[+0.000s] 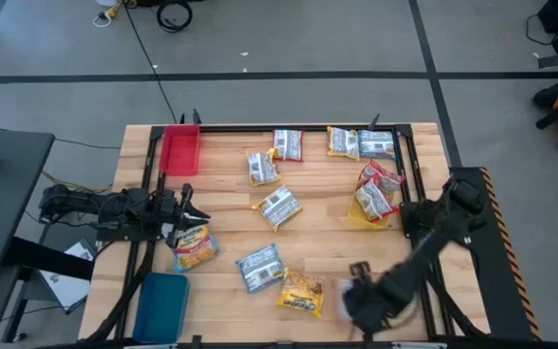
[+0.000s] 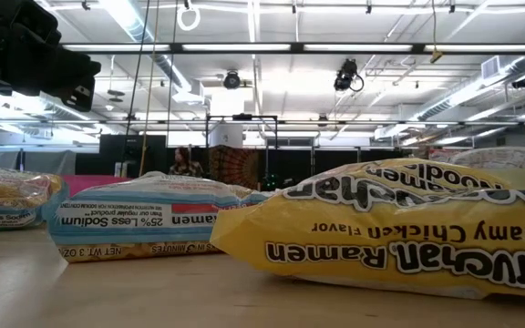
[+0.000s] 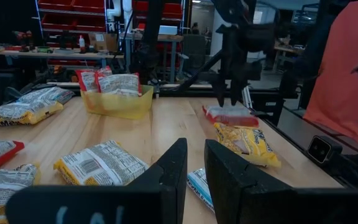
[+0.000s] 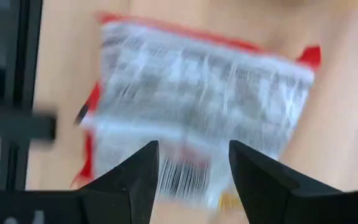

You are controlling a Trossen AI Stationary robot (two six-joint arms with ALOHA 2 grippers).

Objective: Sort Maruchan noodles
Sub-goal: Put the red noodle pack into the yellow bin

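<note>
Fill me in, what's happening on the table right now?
The robot is sorting Maruchan noodle packets. The right gripper hangs open just over a red-edged packet near the table's front right corner, apparently about to pick it up. The left gripper waits at the left side, nearly closed and empty. Two red-edged packets already stand in the yellow tray; the red tray and blue tray hold nothing. Most other packets lie loose on the wooden table.

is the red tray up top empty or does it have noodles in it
Empty. In the high view the red tray at the table's far left corner shows only its bare red floor; the nearest noodle packet lies outside it on the wood.
</note>
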